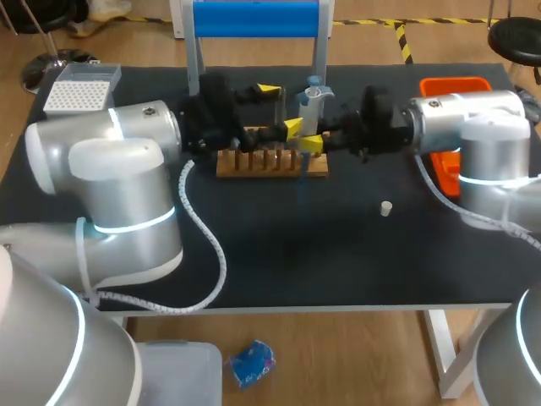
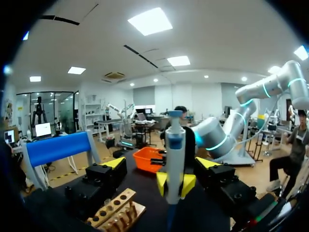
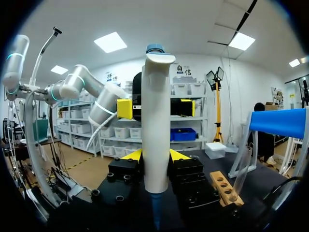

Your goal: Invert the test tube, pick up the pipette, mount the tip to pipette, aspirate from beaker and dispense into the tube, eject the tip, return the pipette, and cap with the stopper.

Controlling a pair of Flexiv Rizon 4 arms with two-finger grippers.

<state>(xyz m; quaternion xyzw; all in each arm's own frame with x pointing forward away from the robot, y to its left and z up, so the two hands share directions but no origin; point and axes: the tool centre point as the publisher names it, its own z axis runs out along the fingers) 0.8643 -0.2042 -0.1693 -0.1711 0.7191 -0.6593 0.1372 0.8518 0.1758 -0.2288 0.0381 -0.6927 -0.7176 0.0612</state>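
Head view: fixed, high behind my robot, looking down over the whole table (image 1: pixel 338 262); the farthest out.
Left wrist view: on my left arm (image 1: pixel 127 178), low over the table, facing my right arm (image 1: pixel 473 127); close in.
Right wrist view: on the right arm, equally low and close, facing back at the left.
Shared by all three: the pipette (image 1: pixel 312 100) and the wooden rack (image 1: pixel 270 162); my two wrist views see them from opposite sides.

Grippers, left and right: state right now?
Left gripper: open, holding nothing.
Right gripper: closed on the pipette.
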